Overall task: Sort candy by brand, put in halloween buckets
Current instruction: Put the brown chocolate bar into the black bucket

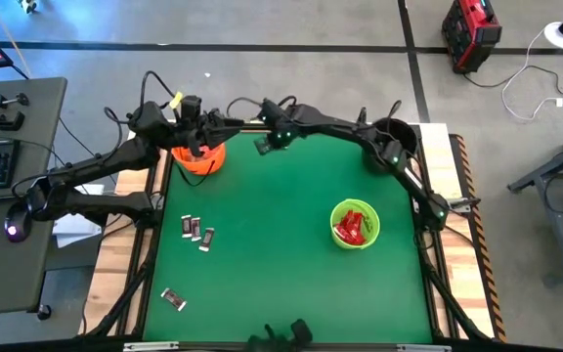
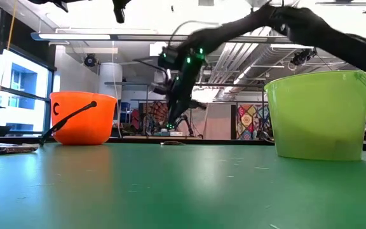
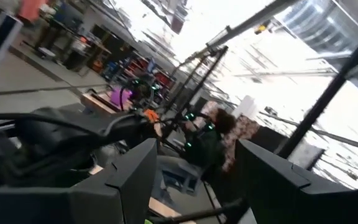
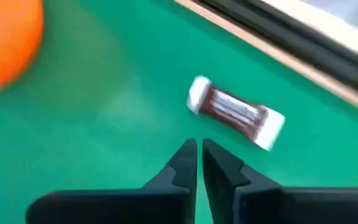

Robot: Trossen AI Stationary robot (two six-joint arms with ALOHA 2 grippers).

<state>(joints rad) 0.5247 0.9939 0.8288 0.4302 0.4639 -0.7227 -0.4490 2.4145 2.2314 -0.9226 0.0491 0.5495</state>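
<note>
Orange bucket [image 1: 199, 157]: upright, far-left corner of green worktop [image 1: 281, 264]. Lime green bucket [image 1: 355, 224]: upright, well right of orange bucket and nearer, red-wrapped candy [image 1: 352, 227] inside. Three dark-wrapped candies [image 1: 197, 232] lie clustered nearer than orange bucket; fourth [image 1: 173, 299] nearer still. One brown-wrapped candy [image 4: 235, 114] lies flat right of orange bucket.

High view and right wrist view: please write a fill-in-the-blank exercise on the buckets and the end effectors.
1. The red candy lies in the ____ bucket.
2. The left end effector hovers over the ____ bucket.
3. The right end effector is ____, holding nothing, near a brown-wrapped candy.

Missing words: green; orange; shut
</note>
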